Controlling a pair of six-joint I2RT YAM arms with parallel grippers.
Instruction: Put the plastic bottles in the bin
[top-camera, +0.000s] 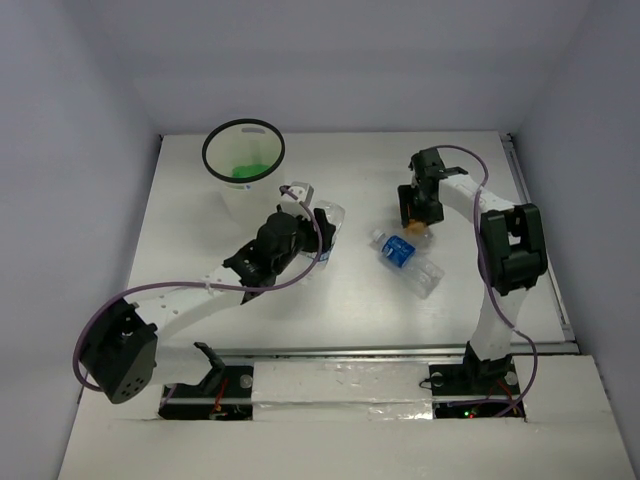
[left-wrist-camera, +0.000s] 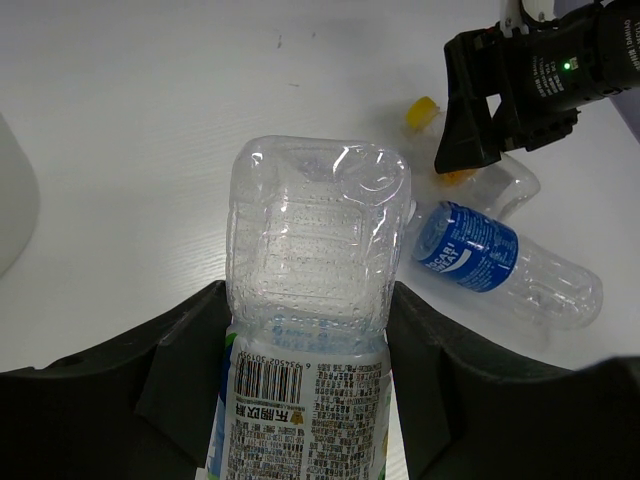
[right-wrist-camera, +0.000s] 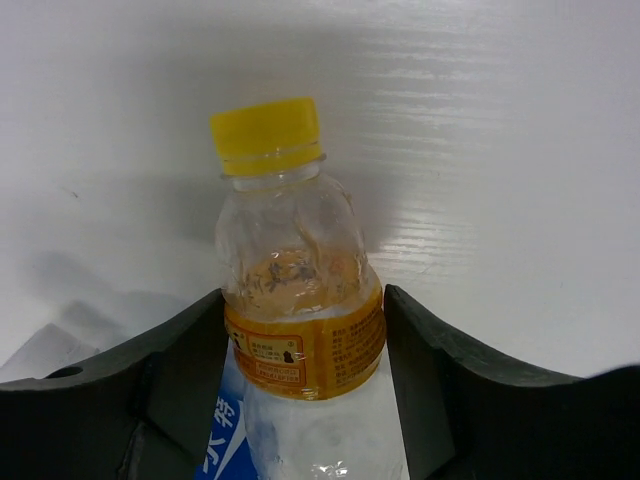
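Bin (top-camera: 238, 200) first, at the far left of the table (top-camera: 350, 310): it stands upright, and through its open top we see a green bottle (top-camera: 243, 171) lying inside. Just right of it, we find the left gripper (left-wrist-camera: 308, 330) with its jaws part-way apart and clamped on a clear bottle (left-wrist-camera: 315, 250). Both fingers (left-wrist-camera: 185, 350) press against the bottle's flanks near a printed white label with a barcode, and its ribbed base points away from the wrist. This bottle is lifted off the table.

Further right, near the middle of the table, a blue-labelled bottle (top-camera: 405, 258) lies on its side with nothing holding it. Just beside its neck end lies a yellow-capped bottle (right-wrist-camera: 295, 260) with an orange label. The right gripper (right-wrist-camera: 303, 330) reaches down over it, jaws fairly wide. We see one finger against each side of the orange label, and it is just closing on this bottle. The yellow cap points away from the wrist, and the bottle rests on the table, well apart from the bin.
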